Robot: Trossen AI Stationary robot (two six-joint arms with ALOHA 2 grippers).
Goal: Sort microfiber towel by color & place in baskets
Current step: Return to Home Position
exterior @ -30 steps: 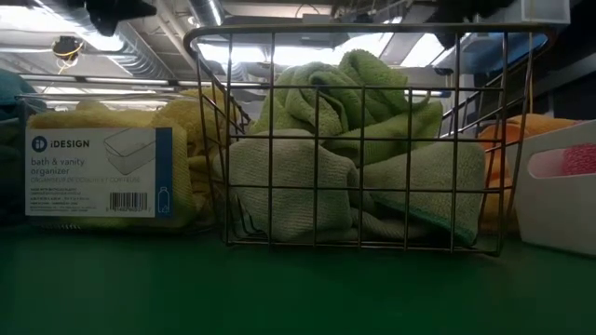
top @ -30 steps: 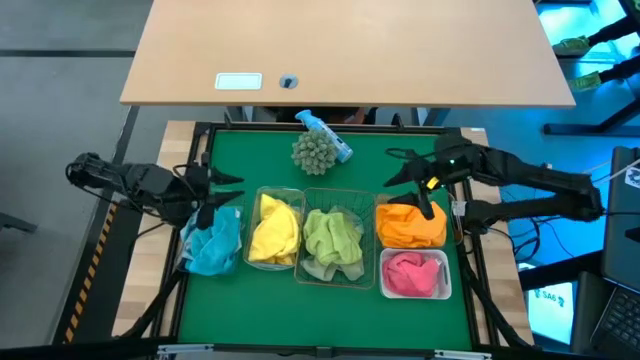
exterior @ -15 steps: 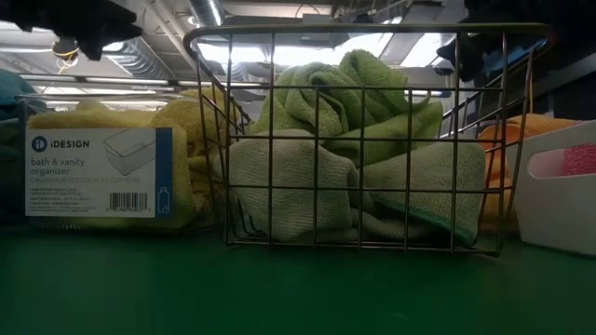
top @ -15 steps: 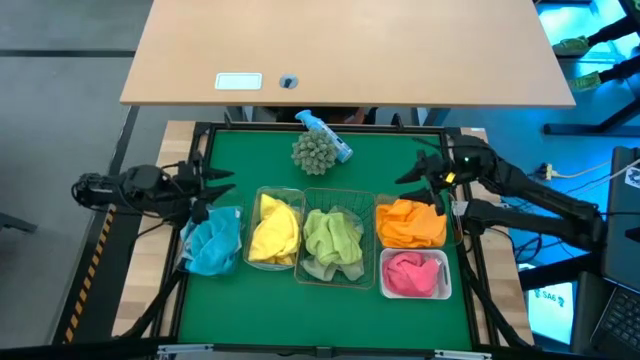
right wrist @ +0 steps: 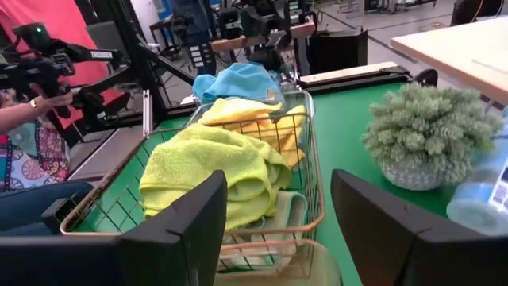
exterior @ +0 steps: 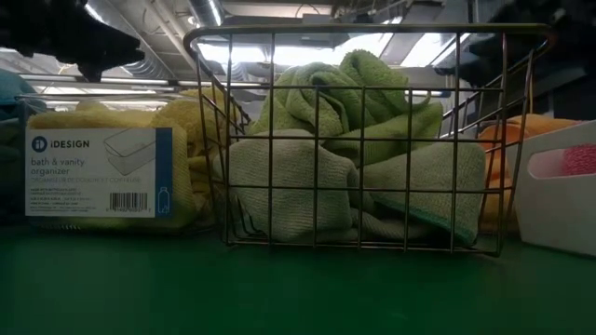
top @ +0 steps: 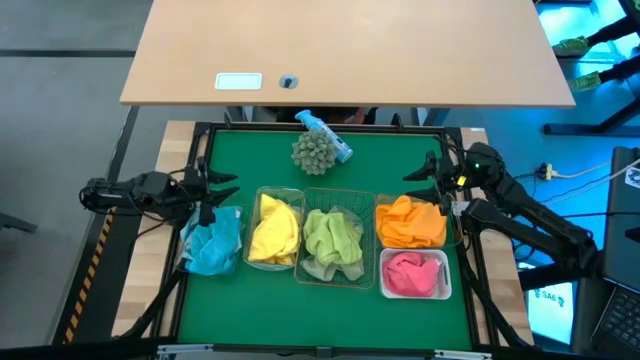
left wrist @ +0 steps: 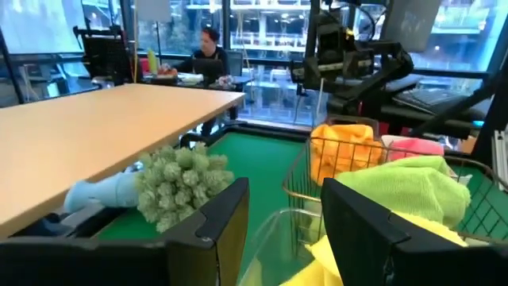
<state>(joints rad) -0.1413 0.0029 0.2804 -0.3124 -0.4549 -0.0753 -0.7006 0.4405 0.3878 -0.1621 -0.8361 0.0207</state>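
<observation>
Sorting looks complete; the step in hand, by my judgement, is the retreat to rest. Blue towel (top: 212, 245), yellow towel (top: 276, 230) and orange towel (top: 410, 222) lie in the clear bins (exterior: 98, 172). Green towel (exterior: 345, 140) is heaped in the wire basket (exterior: 354, 33), and pink towel (top: 412, 272) sits in the white bin (top: 384, 292). Left gripper (top: 222, 192) hangs just beside the blue towel, fingers (left wrist: 214, 230) spread and empty. Right gripper (top: 420, 178) is just beyond the orange towel, fingers (right wrist: 186, 230) wide and empty. To do it well: rise before drawing back, so no finger catches the wire rim or drags a towel corner, and keep both pairs of fingers apart. Table (top: 250, 160) is green-topped, with a small potted plant and a blue bottle (top: 335, 142) near its far edge; a pale wooden table (top: 350, 50) stands beyond. Room: large windows and other rigs, a person (left wrist: 210, 40) seated far off, part of another person (right wrist: 28, 151) beside the rig.
</observation>
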